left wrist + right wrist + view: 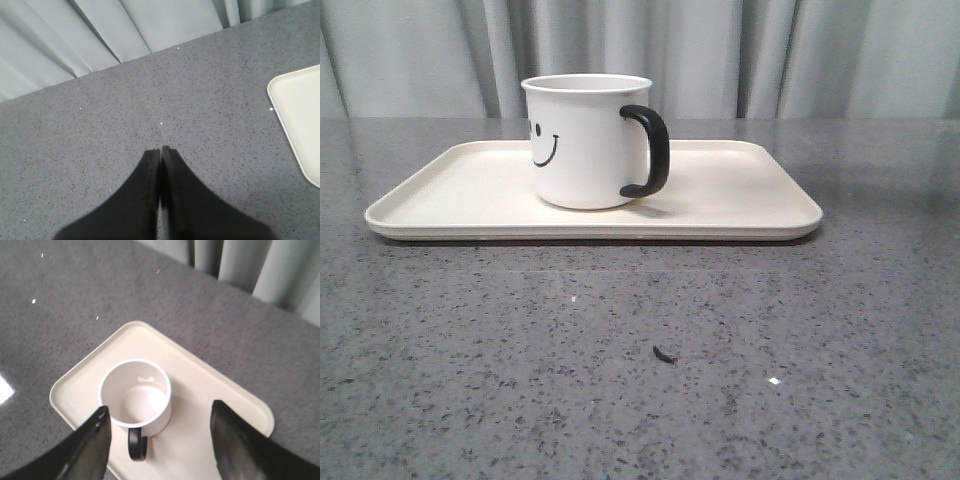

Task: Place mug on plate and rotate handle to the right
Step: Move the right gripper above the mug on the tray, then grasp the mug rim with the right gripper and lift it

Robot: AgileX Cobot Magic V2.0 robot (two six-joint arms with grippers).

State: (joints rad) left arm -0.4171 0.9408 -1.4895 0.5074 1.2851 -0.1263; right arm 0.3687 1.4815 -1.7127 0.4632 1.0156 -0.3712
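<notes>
**Mug set, but the spread tool above it could undo the job**

Grey curtains hang behind the speckled counter, where we see the plate lying flat with the mug upright near its middle, smiley face toward the left. Its handle already points to the right in the front view, so we judge the task essentially done.

Our right tool hovers above the plate with its fingers spread wide, the handle between them. If it drops or swings sideways, a finger could clip the rim or handle, turning the mug off its heading or tipping it. A light mug on a smooth plate would likely slide easily.

Our left tool is pressed together over bare counter, near the plate's corner; a careless sweep could nudge the plate.
</notes>
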